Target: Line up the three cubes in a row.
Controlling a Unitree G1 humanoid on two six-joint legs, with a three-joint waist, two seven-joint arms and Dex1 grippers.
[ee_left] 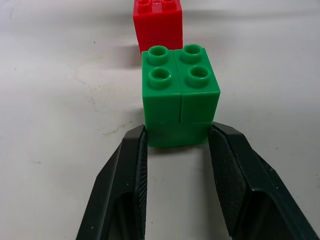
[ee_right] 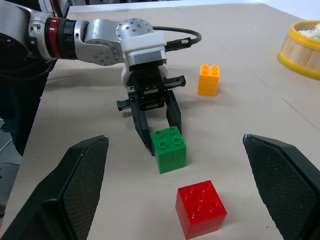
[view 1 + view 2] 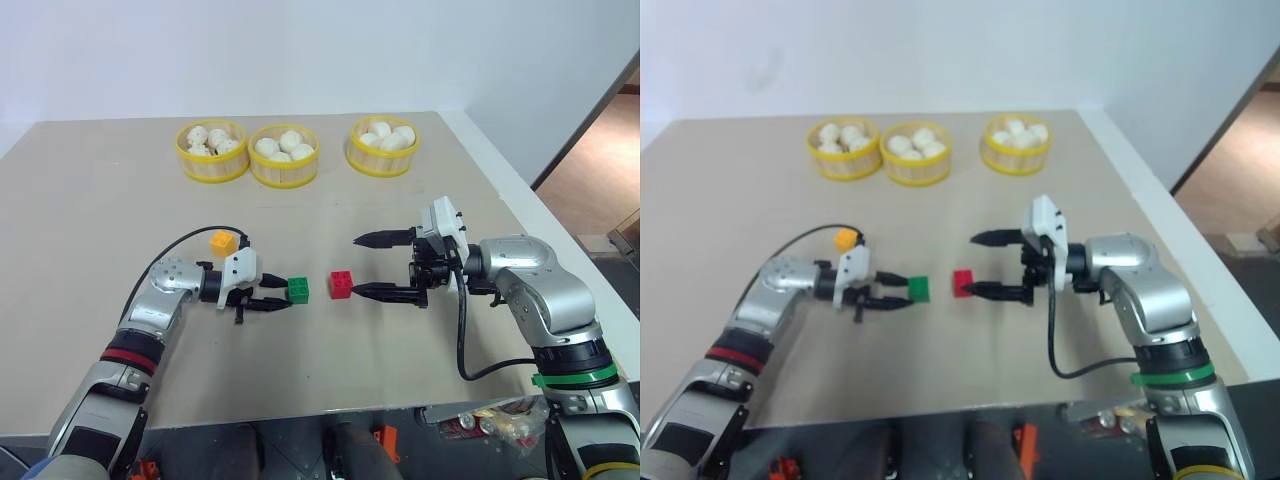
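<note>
My left hand (image 3: 283,297) clamped on green cube (image 3: 298,289); right hand (image 3: 367,265) spread wide short of and above red cube (image 3: 342,284); orange cube (image 3: 223,241) apart on bench (image 3: 100,220).

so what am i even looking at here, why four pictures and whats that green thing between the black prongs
It is a two-armed robot at a table. The two wide pictures come from cameras in its head, looking down over its arms. The two close-ups come from a camera on each wrist, looking along that arm's two black fingers.

The left gripper is shut on a small green cube, a studded building block; the left wrist picture shows its fingers pressed against the block's sides. Just past it stands a red cube, close to the green one but not touching. The right gripper is wide open beside the red cube, holding nothing. An orange-yellow cube sits behind the left arm. At the far edge are three baskets of white buns.
</note>
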